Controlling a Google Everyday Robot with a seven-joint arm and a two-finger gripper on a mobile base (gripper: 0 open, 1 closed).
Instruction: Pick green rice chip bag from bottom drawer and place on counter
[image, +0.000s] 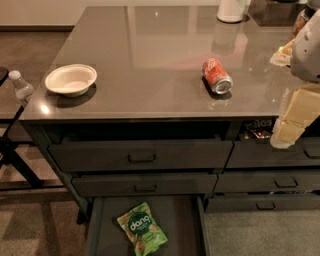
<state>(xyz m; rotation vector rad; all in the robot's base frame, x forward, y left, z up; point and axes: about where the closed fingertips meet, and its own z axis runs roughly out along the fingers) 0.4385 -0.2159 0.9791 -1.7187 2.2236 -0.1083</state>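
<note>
The green rice chip bag (141, 229) lies flat on the floor of the open bottom drawer (180, 215), left of its middle, with its dark "dang" circle facing up. The counter (150, 55) is a glossy dark grey top above the drawers. My gripper (283, 136) hangs at the right edge of the view, in front of the counter's right front edge and over the upper right drawer. It is far up and to the right of the bag and holds nothing that I can see.
A red soda can (217, 76) lies on its side on the counter. A white bowl (71, 79) sits at the counter's left front. A white container (231, 10) stands at the back. A water bottle (21, 87) stands left of the counter. Snack packs (257, 128) show in the upper right drawer.
</note>
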